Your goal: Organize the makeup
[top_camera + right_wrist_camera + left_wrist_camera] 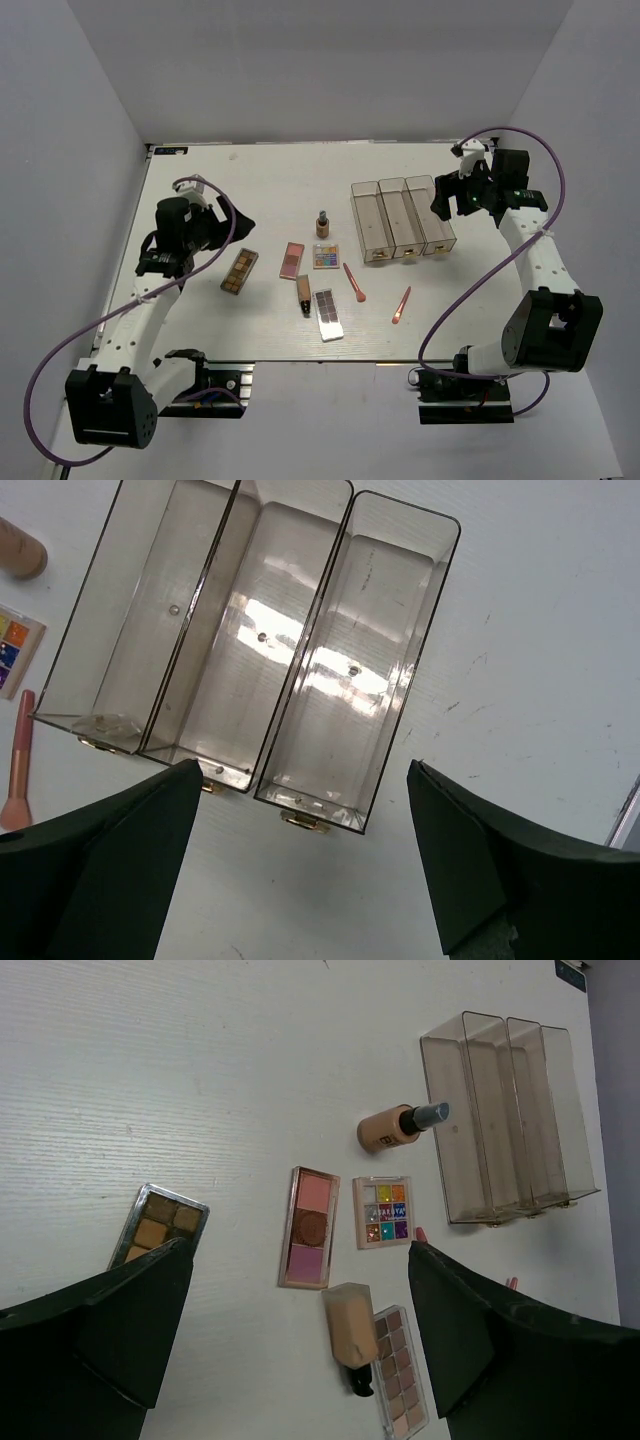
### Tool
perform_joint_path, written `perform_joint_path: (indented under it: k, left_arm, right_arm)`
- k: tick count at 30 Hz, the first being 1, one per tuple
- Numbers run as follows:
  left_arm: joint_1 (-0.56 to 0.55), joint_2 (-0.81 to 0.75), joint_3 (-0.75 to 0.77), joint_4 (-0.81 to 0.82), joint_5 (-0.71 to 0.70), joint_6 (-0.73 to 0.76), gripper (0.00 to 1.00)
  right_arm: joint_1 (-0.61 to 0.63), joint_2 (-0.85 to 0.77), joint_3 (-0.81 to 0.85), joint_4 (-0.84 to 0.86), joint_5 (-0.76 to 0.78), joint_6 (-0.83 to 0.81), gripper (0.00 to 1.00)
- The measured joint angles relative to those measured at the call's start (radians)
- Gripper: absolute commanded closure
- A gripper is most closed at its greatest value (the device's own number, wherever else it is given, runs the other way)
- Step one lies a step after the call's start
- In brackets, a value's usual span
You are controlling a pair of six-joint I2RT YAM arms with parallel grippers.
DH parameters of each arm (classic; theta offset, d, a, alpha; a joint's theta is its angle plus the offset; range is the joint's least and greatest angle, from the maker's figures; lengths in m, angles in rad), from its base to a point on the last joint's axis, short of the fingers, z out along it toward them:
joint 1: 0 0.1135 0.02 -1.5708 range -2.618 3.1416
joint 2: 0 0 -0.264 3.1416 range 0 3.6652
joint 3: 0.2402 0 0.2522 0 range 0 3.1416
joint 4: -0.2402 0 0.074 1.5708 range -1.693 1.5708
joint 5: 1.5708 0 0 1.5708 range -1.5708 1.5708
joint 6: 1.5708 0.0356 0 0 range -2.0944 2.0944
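Note:
The makeup lies in the table's middle: a brown palette (pixel 239 272), a pink palette (pixel 291 259), a multicoloured palette (pixel 325 256), a dark grey palette (pixel 328 313), a tan tube (pixel 303 293), an upright tan bottle (pixel 322 224) and two pink brushes (pixel 354 282) (pixel 401 305). In the left wrist view I see the brown palette (pixel 158 1223), pink palette (pixel 309 1227), multicoloured palette (pixel 383 1211), tube (pixel 351 1328), grey palette (pixel 399 1368) and bottle (pixel 398 1127). My left gripper (pixel 238 226) is open and empty, left of the makeup. My right gripper (pixel 438 205) is open and empty above the clear box.
The clear three-compartment box (pixel 403 218) stands at the right of the makeup, with nothing in it; it fills the right wrist view (pixel 245 640). White walls enclose the table at the back and both sides.

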Motion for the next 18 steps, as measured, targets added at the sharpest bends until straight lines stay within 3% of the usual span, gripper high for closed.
perform_joint_path:
  k: [15, 18]
  left_arm:
    - [-0.004, 0.069, 0.000, 0.040, 0.045, 0.000, 0.02]
    - [-0.010, 0.084, 0.002, 0.040, 0.050, 0.000, 0.10]
  right_arm:
    - [0.006, -0.001, -0.004, -0.074, -0.071, -0.217, 0.11]
    - [0.011, -0.007, -0.022, -0.087, -0.072, -0.246, 0.11]
